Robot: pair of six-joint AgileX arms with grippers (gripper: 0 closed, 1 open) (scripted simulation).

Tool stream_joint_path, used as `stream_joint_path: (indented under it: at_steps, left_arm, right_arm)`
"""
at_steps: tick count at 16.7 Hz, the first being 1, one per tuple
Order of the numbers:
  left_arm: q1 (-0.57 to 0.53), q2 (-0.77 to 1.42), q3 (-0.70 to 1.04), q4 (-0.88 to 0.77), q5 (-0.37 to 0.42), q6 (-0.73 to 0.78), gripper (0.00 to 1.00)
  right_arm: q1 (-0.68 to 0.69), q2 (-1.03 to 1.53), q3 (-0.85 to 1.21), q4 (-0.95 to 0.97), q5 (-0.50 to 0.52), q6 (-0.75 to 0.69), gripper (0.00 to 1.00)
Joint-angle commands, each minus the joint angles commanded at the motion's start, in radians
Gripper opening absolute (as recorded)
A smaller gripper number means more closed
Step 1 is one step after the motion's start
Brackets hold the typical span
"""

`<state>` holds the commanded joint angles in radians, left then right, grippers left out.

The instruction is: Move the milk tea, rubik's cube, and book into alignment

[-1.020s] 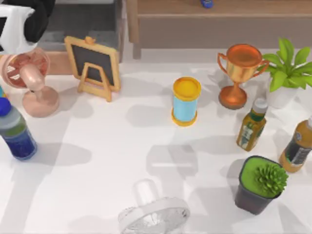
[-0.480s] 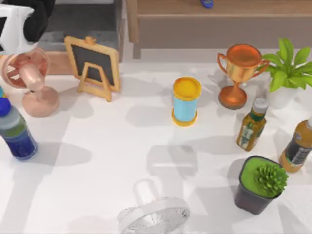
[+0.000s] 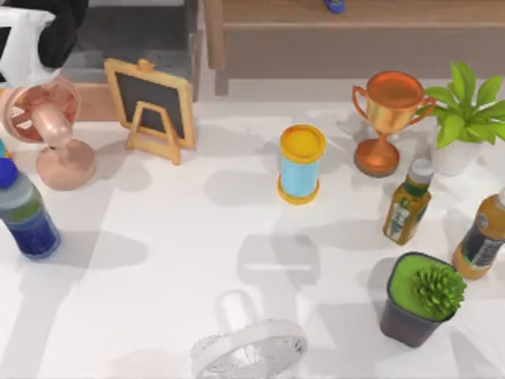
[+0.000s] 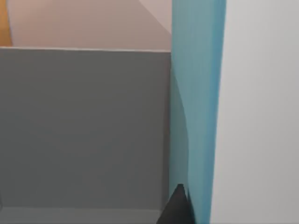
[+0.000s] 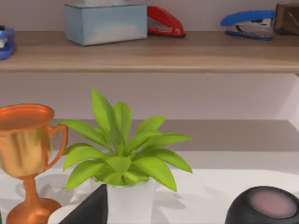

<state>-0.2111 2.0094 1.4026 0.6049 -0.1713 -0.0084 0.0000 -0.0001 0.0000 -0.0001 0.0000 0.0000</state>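
At the top left corner of the top view, the left arm (image 3: 35, 31) is hanging over the grey area behind the table, above the pink fan (image 3: 49, 130). Its wrist view is looking close at a grey panel (image 4: 84, 126) and a teal strip (image 4: 198, 93) that I cannot identify. The left gripper (image 4: 177, 207) is showing as one dark tip there, and I cannot tell whether it is open or closed. The same goes for the right gripper (image 5: 88, 210), which is facing the leafy plant (image 5: 121, 149) and the trophy (image 5: 25, 140).

The milk tea (image 3: 301, 164) is standing upright mid-table, well apart from both arms. I cannot tell where the cube and the book are lying.

Judging from this, the step in hand is reaching for a first item. It calls for coming down squarely, gripping low and firmly, and steering clear of the chalkboard (image 3: 150, 106) and the bottles.
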Motion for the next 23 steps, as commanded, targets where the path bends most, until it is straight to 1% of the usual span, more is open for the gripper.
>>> stream_joint_path:
  at_steps: [15,16,17,19,21,23]
  left_arm:
    - [-0.003,-0.045,-0.024,-0.020,-0.005,0.003,0.00]
    - [-0.002,-0.053,-0.027,-0.022,0.004,0.013,0.00]
    - [0.002,-0.069,-0.033,-0.027,0.024,0.033,0.00]
    - [0.019,-0.121,-0.057,-0.044,0.093,0.106,0.00]
    - [0.053,-0.192,-0.097,-0.068,0.193,0.218,0.00]
    - [0.105,-0.276,-0.151,-0.095,0.314,0.364,0.00]
  right_arm:
    - [0.000,0.000,0.000,0.000,0.000,0.000,1.00]
    - [0.000,0.000,0.000,0.000,0.000,0.000,1.00]
    - [0.000,0.000,0.000,0.000,0.000,0.000,1.00]
    - [0.000,0.000,0.000,0.000,0.000,0.000,1.00]
    - [0.000,0.000,0.000,0.000,0.000,0.000,1.00]
    - [0.000,0.000,0.000,0.000,0.000,0.000,1.00]
